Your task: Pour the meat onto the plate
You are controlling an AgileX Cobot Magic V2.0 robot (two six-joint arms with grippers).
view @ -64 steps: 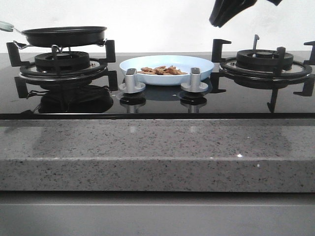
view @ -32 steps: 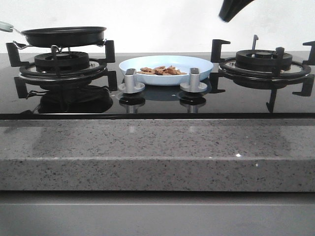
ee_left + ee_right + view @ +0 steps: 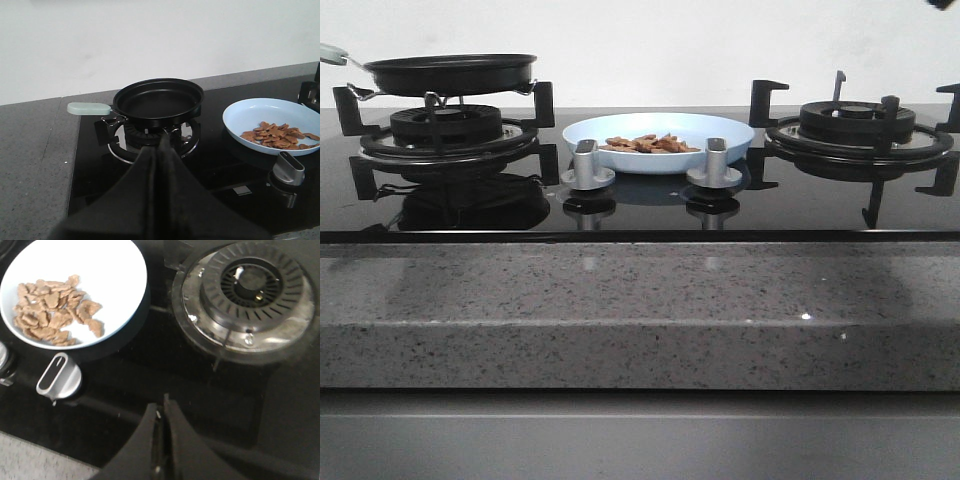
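Observation:
The meat (image 3: 648, 144) lies as a heap of small brown-orange pieces in the pale-blue plate (image 3: 720, 130), which sits on the black glass hob between the two burners. Both show in the left wrist view, meat (image 3: 278, 136) and plate (image 3: 245, 112), and in the right wrist view, meat (image 3: 50, 310) and plate (image 3: 117, 275). The black frying pan (image 3: 450, 72) with a pale handle (image 3: 87, 108) stands empty on the left burner. My left gripper (image 3: 162, 145) is shut and empty, back from the pan. My right gripper (image 3: 162, 407) is shut and empty, high over the hob's front.
Two silver knobs (image 3: 588, 165) (image 3: 714, 165) stand in front of the plate. The right burner (image 3: 858, 125) with its black pan supports is bare. A speckled grey counter edge (image 3: 640, 310) runs along the front. Only a dark corner of the right arm (image 3: 945, 4) shows at the top right.
The right arm has risen and swung right, almost out of the front view. Pan, plate and meat have not moved.

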